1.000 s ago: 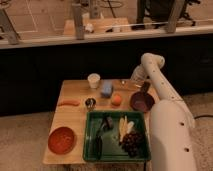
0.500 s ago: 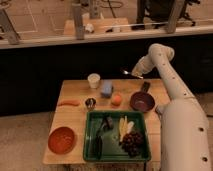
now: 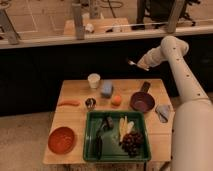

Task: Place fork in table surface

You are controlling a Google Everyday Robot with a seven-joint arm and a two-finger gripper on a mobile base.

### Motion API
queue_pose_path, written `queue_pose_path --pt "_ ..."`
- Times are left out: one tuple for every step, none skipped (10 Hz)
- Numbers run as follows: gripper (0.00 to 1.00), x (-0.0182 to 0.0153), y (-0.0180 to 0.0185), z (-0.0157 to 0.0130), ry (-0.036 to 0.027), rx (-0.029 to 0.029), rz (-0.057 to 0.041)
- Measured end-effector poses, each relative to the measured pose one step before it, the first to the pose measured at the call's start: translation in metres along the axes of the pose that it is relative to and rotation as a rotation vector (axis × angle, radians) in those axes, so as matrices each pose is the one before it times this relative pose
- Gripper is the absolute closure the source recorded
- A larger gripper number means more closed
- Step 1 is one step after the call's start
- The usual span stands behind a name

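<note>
Camera view: the end effector (image 3: pixel 140 63) pinches the fork (image 3: pixel 132 62), which juts left in mid-air above the far edge of the counter (image 3: pixel 75 93). Over the last second it has risen from beside the brown bowl (image 3: pixel 142 102). The fork is lifted clear, and setting it down on the counter remains.

Indoor, med-bright, light from overhead. Counter (image 3: pixel 75 92) warm-toned, soft short shadows beside items. Wall band (image 3: pixel 45 70) behind counter, 12 o'clock, near black, unlit. Far floor (image 3: pixel 45 17) at 11 o'clock brighter. Gripper (image 3: pixel 139 64) at 1 o'clock, pale vs dark band, clamped on fork (image 3: pixel 131 62); small glint on metal.
</note>
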Motion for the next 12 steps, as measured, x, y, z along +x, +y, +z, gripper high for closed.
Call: queue_pose_path --pt "1.0 -0.00001 -0.0024 -0.00962 -0.00631 0.01927 -0.00172" --pt "1.0 0.00094 0.00016 -0.00496 -0.0046 0.00947 -0.00022" --pt "1.0 0.00128 0.00159 -0.00268 -0.00067 0.00301 -0.00453" --pt "1.0 -0.00345 0.00502 0.00603 0.0092 -0.01105 -0.01924" --pt "1.0 -0.00323 0.00395 0.00885 0.01198 -0.01299 -0.01053" --pt "1.0 0.00173 0.00607 0.01027 0.01028 -0.01775 -0.00124" --pt "1.0 0.00515 0.00809 0.01264 0.01574 -0.02451 -0.00174" --pt "1.0 0.0059 0.00887 0.01444 0.02007 -0.02776 -0.0049" --pt "1.0 0.00146 0.00713 0.01246 0.0125 -0.02367 -0.00704" --pt "1.0 0.00191 0.01084 0.01814 0.0193 -0.03811 -0.00987" --pt "1.0 0.0017 0.00841 0.01344 0.0134 -0.03141 -0.00603" --pt "1.0 0.00312 0.00779 0.01053 0.0121 -0.02704 -0.0022"
